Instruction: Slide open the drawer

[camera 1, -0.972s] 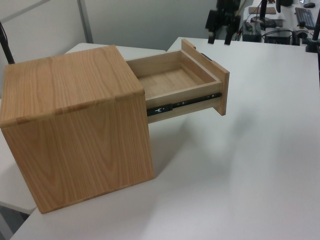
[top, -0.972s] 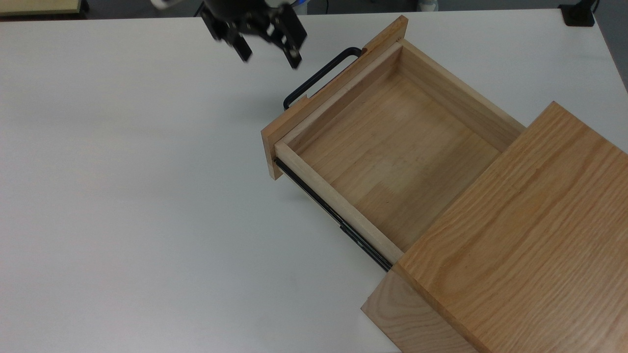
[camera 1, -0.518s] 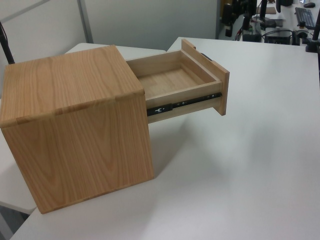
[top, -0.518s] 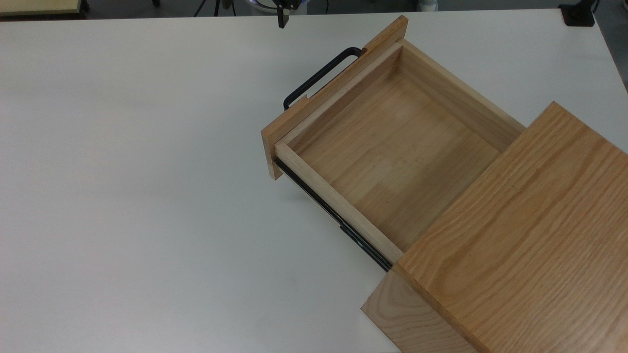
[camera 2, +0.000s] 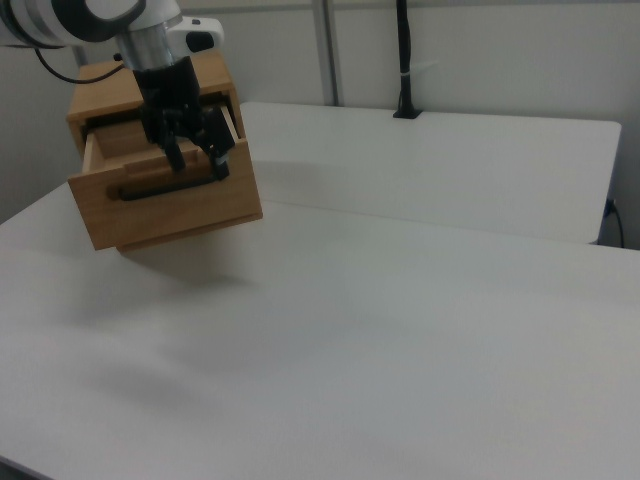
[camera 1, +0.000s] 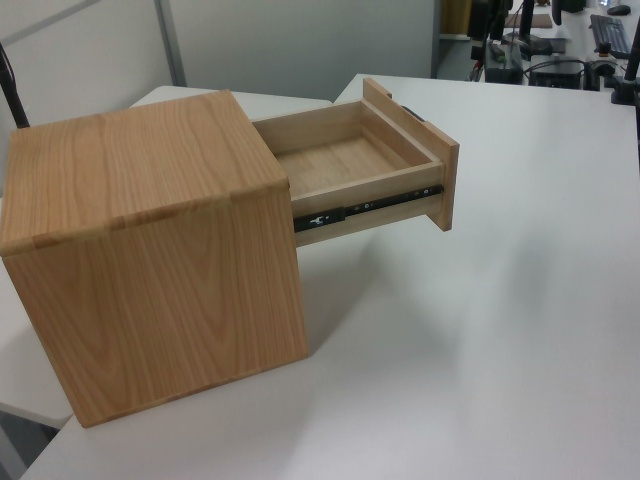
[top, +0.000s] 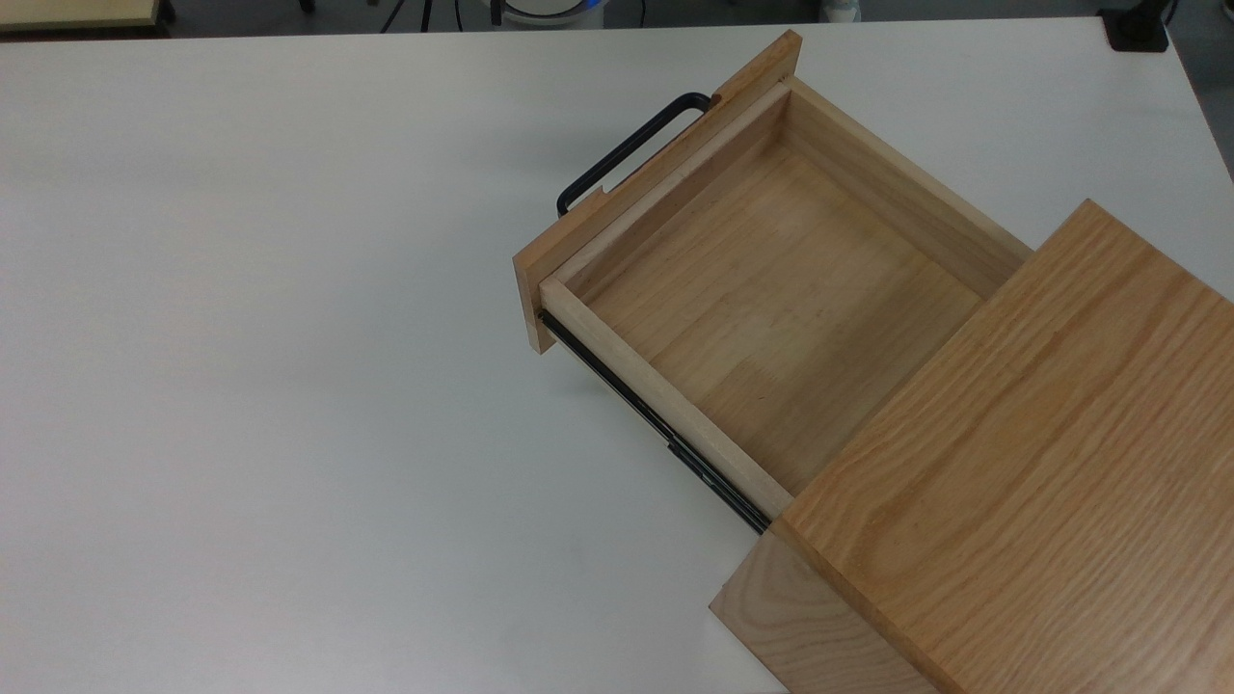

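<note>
Drawer (top: 771, 289) of light wood, a shallow rectangular tray with a flat oak front panel, stands pulled well out of the large oak-grain box casing (top: 1022, 482) in the top view, reaching toward the top view's upper left across the white table (top: 289, 386). Its long black metal U-shaped bar handle (top: 627, 149) sits on the outer face of the front panel, and a black side rail (top: 656, 424) runs along the tray's near wall to the casing. The tray's floor is bare wood.

In the left view the casing (camera 1: 150, 250) sits at the left view's left on the white table (camera 1: 500, 350), and the drawer (camera 1: 370, 170) juts from its upper part toward the left view's right, held above the tabletop. The black side rail (camera 1: 365, 207) shows under the tray's side wall, and a short piece of the handle (camera 1: 413, 114) shows behind the front panel.

In the right view the drawer's front panel (camera 2: 170, 205) faces the camera with the bar handle (camera 2: 165, 187) lying across it. The black two-finger gripper (camera 2: 198, 158) on the white arm (camera 2: 90, 20) hangs in front of the open drawer, above the handle, its fingers spread apart and pinching nothing. The white table (camera 2: 400, 300) stretches away to the right view's right.
</note>
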Tool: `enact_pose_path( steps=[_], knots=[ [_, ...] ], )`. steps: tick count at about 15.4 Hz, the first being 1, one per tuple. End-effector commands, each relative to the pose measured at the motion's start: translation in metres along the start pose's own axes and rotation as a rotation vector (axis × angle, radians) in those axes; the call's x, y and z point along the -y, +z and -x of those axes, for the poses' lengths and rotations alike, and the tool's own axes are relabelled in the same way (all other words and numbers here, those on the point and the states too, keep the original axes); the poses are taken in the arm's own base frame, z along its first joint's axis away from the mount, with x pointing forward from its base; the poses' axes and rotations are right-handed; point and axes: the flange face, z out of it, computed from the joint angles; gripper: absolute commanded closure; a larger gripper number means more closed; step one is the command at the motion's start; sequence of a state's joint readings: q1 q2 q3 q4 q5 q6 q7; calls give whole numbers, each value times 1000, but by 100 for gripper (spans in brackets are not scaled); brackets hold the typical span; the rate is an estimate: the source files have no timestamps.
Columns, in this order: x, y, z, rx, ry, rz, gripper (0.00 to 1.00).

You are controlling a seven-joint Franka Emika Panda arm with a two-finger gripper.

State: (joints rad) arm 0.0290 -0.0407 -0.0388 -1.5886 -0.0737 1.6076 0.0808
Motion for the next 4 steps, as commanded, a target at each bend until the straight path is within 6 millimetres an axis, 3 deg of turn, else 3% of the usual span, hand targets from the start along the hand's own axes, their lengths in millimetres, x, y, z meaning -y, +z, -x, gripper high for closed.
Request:
enact_pose_path(
  steps=[1, 4],
  knots=[
    [2, 0, 8, 1, -36, 16, 0],
    [3, 1, 7, 4, -41, 16, 0]
  ],
)
